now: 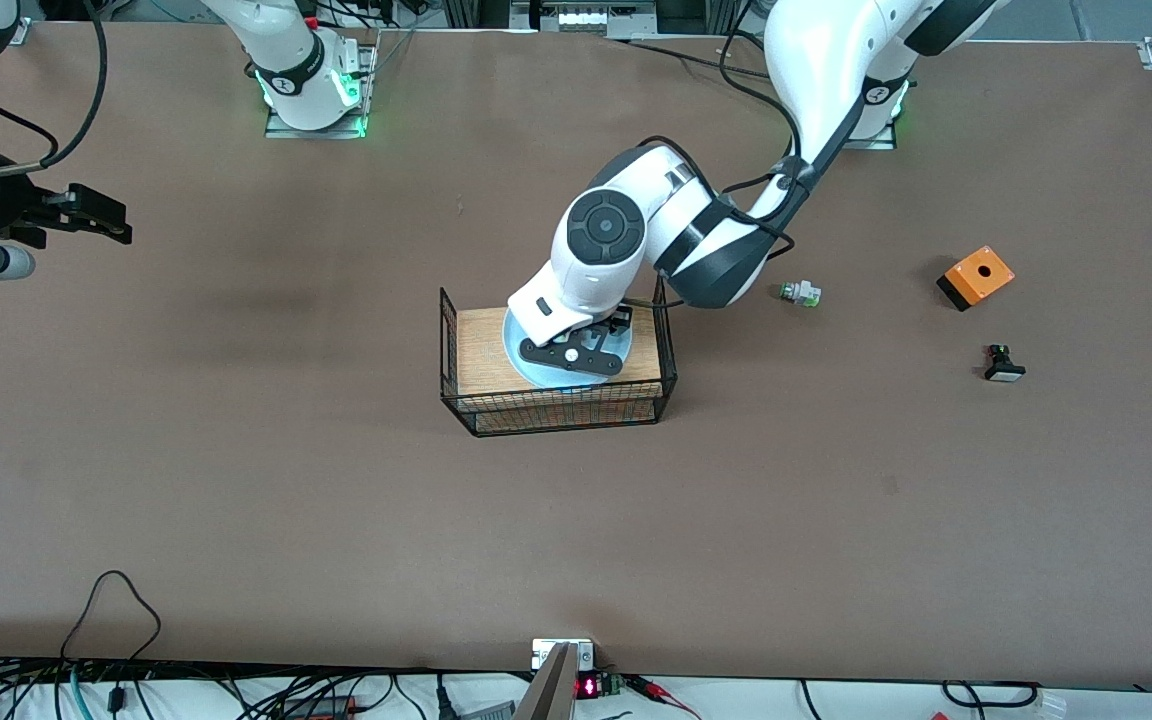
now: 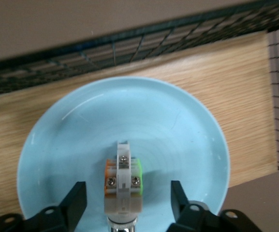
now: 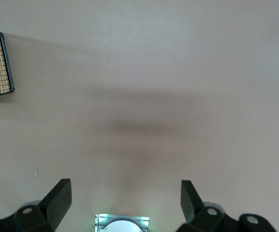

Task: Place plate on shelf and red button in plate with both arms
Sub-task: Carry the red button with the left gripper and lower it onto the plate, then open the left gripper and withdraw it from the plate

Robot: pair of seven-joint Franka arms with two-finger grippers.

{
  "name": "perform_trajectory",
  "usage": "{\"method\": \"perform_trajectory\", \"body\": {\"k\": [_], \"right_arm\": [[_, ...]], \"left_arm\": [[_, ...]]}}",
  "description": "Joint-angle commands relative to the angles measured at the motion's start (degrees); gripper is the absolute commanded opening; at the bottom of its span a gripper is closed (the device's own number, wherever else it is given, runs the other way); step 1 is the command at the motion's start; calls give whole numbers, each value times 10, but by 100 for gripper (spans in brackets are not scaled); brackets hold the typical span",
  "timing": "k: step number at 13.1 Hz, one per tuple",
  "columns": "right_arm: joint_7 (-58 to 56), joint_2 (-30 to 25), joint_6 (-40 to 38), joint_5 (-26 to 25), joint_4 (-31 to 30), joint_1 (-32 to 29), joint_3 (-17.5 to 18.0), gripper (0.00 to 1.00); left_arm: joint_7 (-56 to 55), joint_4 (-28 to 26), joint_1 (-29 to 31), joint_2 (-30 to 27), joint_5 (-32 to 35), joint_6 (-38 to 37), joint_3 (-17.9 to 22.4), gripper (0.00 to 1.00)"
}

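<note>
Glossy plate (image 2: 129,125), perhaps wood-grain board (image 2: 216,72)

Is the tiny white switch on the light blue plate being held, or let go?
Let go: it lies on the plate, left gripper's fingers apart, not touching the switch.

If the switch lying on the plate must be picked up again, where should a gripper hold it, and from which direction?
Grip the switch across its blocky body, on the two long flat sides, coming straight down from above. It lies flat on the plate inside the basket, whose wire walls would probably block a sideways approach. The open left gripper already has a finger on each side of it.
</note>
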Motion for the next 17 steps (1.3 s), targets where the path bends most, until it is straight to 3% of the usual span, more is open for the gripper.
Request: {"method": "perform_trajectory", "body": {"k": [1,6,13,16,17], "right_arm": [[9,19,-22,-9,28,-2,4,100],[9,24,-17,-7,30,0,5,100],[9,24,-18,-14,31,12,5,100],[9,24,-18,-13,31,12,5,100],[9,23,-18,-13,31,12,5,100]], "left_arm": [[-4,10,12,-54,14,-56,5,100],[63,9,135,-174,17,-142,5,100],[167,9,319,-204,17,-235,4,100],[234,8,375,-218,16,-267,4,100],[272,-19,378,-242,12,-260,12,100]]}}
